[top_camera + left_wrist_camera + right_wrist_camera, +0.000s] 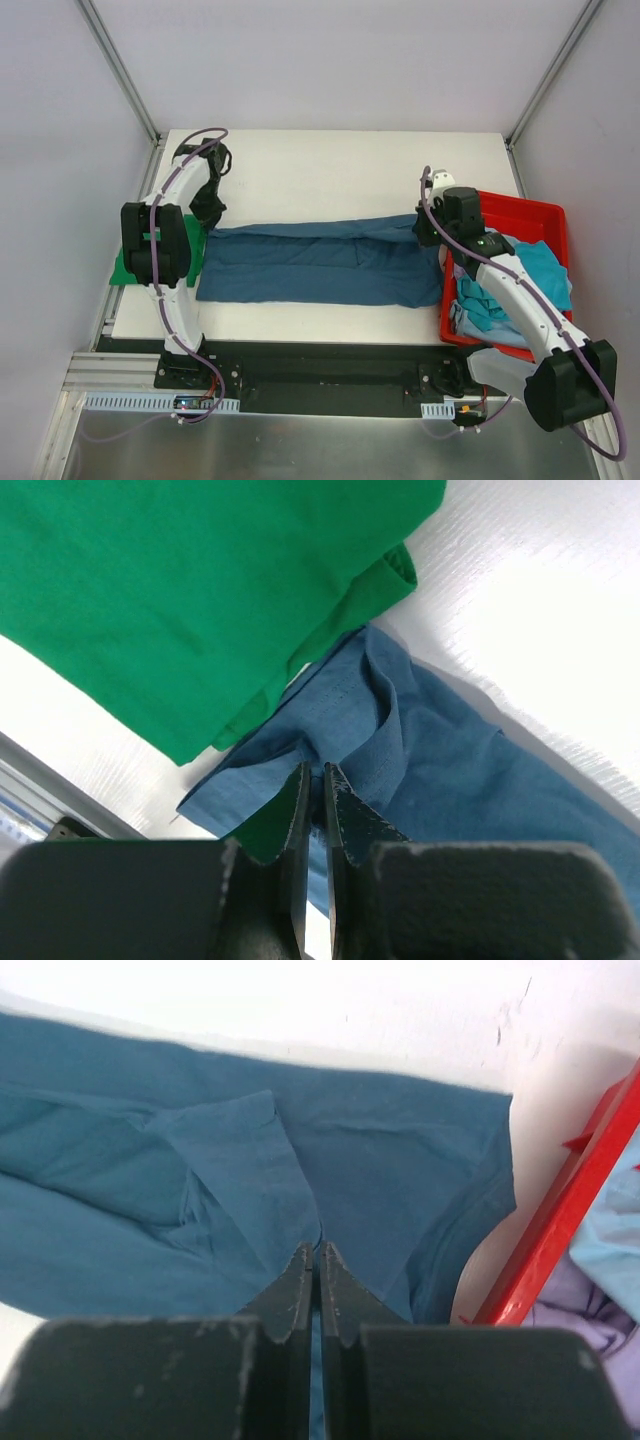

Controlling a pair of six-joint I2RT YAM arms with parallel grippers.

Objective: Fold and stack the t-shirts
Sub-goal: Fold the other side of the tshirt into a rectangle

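Note:
A dark teal-blue t-shirt point(315, 265) lies folded lengthwise in a long band across the table. My left gripper point(207, 212) is shut on its left end; the left wrist view shows the cloth point(420, 760) pinched at the gripper point(315, 770). My right gripper point(428, 228) is shut on its right end, next to the red bin; the right wrist view shows the fabric point(230, 1170) gathered at the gripper point(317, 1250). A bright green t-shirt point(165, 250) lies folded at the table's left edge, partly under my left arm, and also shows in the left wrist view point(180, 590).
A red plastic bin point(535, 215) stands at the right with teal, light blue and lavender shirts point(535, 270) heaped in it; its rim point(570, 1210) is close to my right gripper. The table's far half point(330, 170) is bare white.

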